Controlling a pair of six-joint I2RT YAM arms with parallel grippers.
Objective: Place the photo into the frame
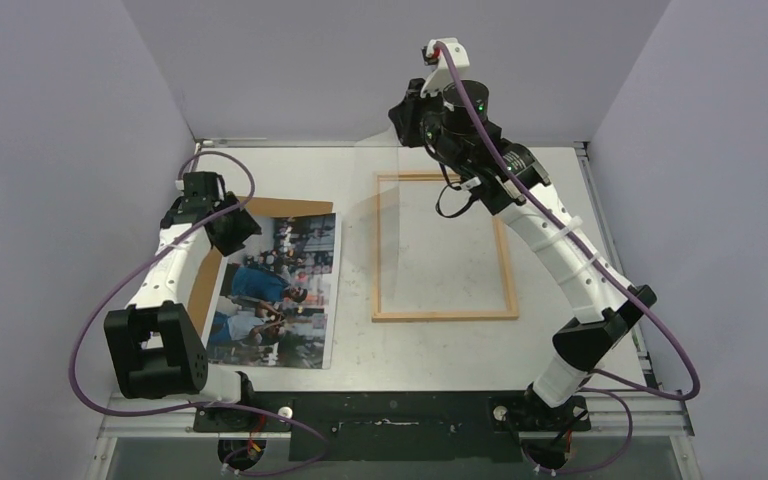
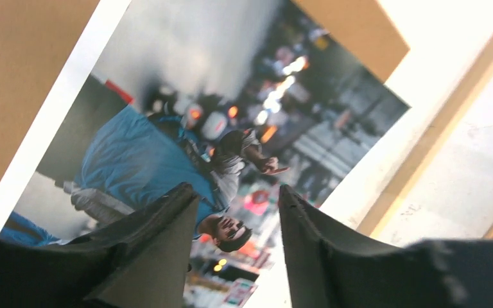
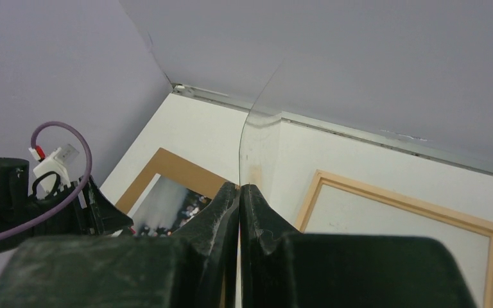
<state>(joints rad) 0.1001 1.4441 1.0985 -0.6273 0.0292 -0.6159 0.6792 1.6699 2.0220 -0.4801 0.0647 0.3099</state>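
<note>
The photo (image 1: 280,290), a glossy street scene with a person in blue, lies face up at the table's left on a brown backing board (image 1: 290,207). My left gripper (image 1: 243,232) hovers over the print's far left corner. In the left wrist view its jaws (image 2: 234,187) stand apart, open, with nothing between them and the photo (image 2: 167,147) just below. The thin light-wood frame (image 1: 445,315) lies flat at the centre with bare table inside it. My right gripper (image 1: 408,118) is raised above the frame's far edge, shut (image 3: 239,186) on a clear sheet (image 3: 263,147) that curves upward.
The brown backing board (image 2: 19,77) shows beyond the photo's far and left edges. Grey walls enclose the table on three sides. Purple cables loop off both arms. The frame's edge (image 2: 436,141) lies just right of the photo.
</note>
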